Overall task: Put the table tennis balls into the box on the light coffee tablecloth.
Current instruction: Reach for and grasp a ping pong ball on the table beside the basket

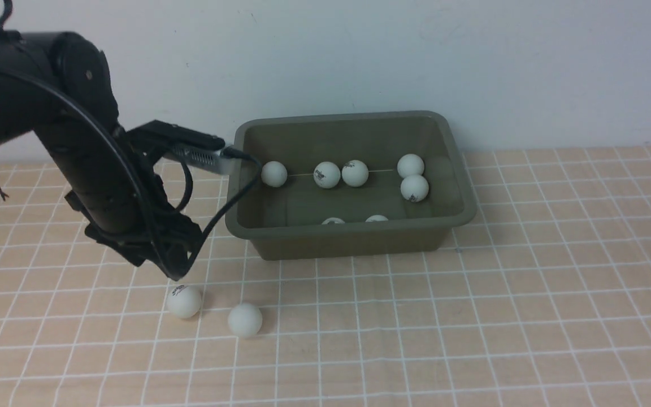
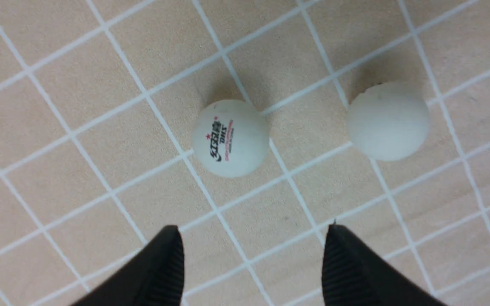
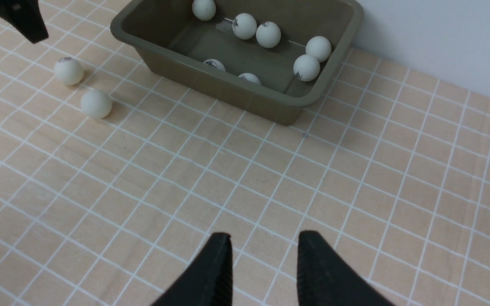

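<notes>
The left gripper (image 2: 253,231) hangs spread and empty just above the logo ball (image 2: 230,138), 1 of 2 on the cloth (image 1: 472,339) near the box (image 1: 354,243) holding 7. I would centre over it, lower straight and close gently. The right gripper (image 3: 264,240) sits parted, empty.

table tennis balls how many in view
9: seven table tennis balls in the box, two of them half hidden behind its near wall; two on the tablecloth by the left claw.
</notes>
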Robot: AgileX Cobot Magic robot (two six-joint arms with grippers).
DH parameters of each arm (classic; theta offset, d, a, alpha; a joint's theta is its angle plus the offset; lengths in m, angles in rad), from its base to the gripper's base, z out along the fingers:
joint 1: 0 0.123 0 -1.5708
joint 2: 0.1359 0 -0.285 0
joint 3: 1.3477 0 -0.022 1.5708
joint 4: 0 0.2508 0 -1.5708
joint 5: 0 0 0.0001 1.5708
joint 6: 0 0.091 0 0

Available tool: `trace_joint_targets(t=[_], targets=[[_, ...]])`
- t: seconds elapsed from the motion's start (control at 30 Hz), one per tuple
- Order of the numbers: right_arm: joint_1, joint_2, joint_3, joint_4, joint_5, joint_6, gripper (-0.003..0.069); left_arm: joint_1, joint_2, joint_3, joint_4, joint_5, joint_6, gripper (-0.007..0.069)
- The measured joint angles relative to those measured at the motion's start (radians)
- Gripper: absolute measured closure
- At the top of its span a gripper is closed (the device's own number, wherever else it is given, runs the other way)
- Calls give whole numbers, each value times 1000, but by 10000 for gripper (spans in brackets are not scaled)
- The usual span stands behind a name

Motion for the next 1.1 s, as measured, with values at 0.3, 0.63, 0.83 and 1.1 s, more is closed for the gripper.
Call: trace_joint_targets(t=[0.3,0.63,0.83,1.1], targets=[[0,0,0,0,1,0,448,0,125,46,-1,-171,-1,263],[0,0,0,1,1,0,448,0,216,46,-1,-223,-1,228],[0,0,0,1,1,0,448,0,219,46,-1,-239,-1,229],[0,0,0,1,1,0,448,0,219,-14,64,-75,-1,306]])
